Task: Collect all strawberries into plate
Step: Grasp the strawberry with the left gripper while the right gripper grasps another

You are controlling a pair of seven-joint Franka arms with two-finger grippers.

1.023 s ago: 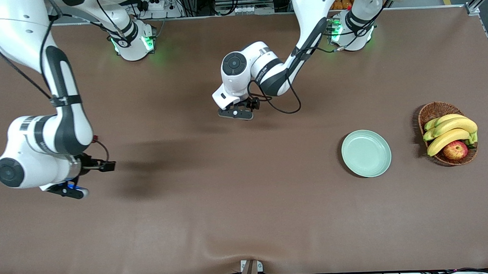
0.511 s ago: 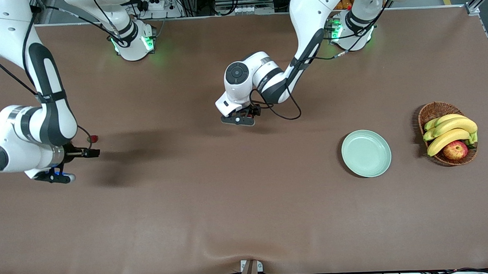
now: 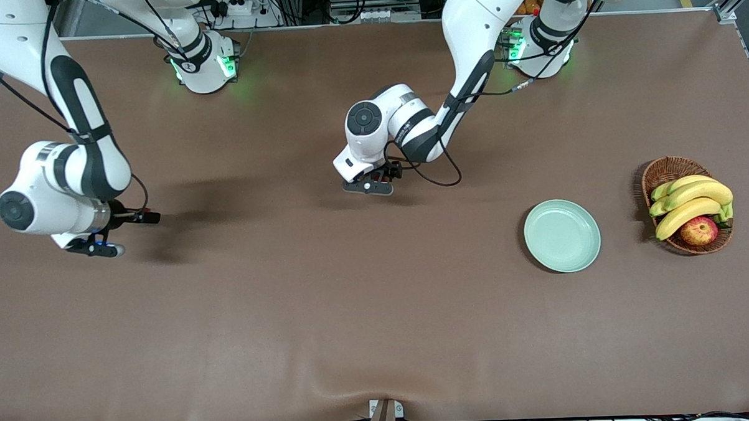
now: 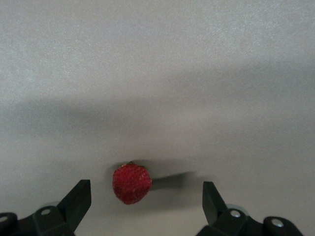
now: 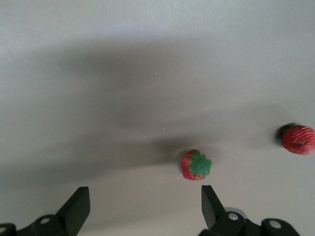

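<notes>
Left hand (image 4: pixel 142 204), fingers spread, empty, low over one strawberry (image 4: pixel 131 183) mid-bench (image 3: pixel 378 310). Right hand (image 5: pixel 142 206), also spread and empty, above two strawberries (image 5: pixel 196 165). Plate (image 3: pixel 562 236) bare.

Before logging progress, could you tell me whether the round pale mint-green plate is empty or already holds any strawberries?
Empty: the front view shows the round pale mint-green plate with a bare, smooth surface and no red berries on it.
</notes>
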